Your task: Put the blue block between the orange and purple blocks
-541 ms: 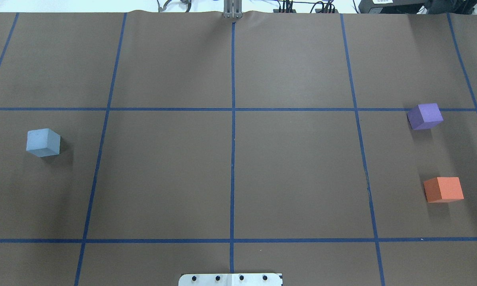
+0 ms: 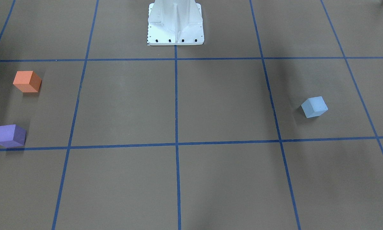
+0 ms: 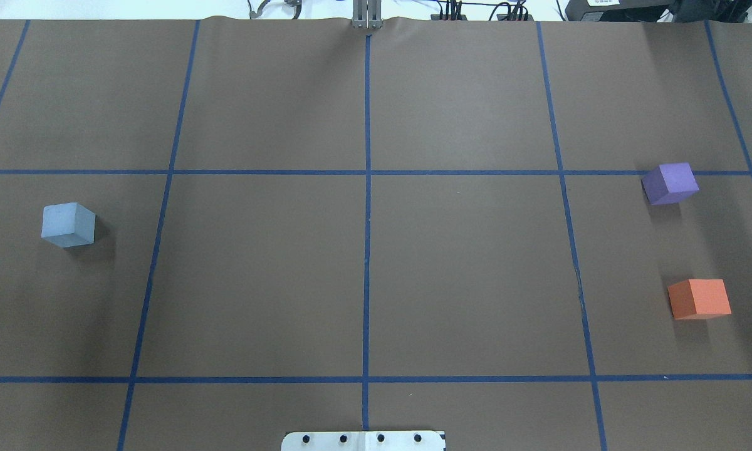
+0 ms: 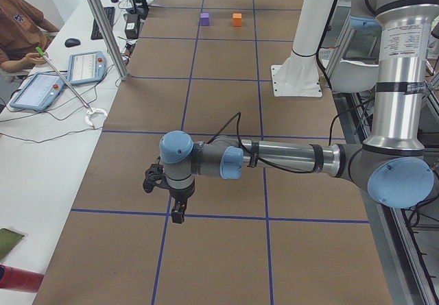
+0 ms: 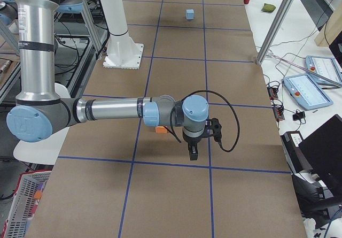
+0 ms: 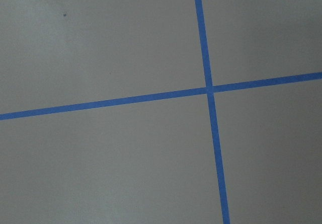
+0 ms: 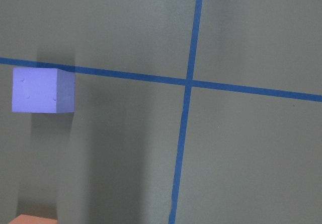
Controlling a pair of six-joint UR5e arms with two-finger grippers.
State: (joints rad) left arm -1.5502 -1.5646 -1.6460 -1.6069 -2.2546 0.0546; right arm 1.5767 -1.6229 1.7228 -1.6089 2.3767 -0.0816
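Reading the overhead view from left to right, we are finding the blue block (image 3: 67,225) sitting on the brown table (image 3: 464,269). It is lying in the leftmost column of the middle row of squares marked by blue tape lines (image 3: 367,250), and it is turned askew to the grid. At the centre of the near edge, the white base plate (image 3: 363,440) is straddling the middle tape line.

At the far right, the purple block (image 3: 669,183) is resting against a cross line of tape. The orange block (image 3: 699,299) is lying nearer the robot in the same square. These two are standing apart with bare table between them. The blue block is lying well apart from both, on the opposite side of the grid.

In the side views, we are seeing the left claw (image 4: 177,216) hanging fingers-down over the table, just above a tape line. The right claw (image 5: 192,153) is hanging likewise near the orange block, which its arm is partly hiding. We cannot tell whether either claw is open or closed, since only the side views are showing them.
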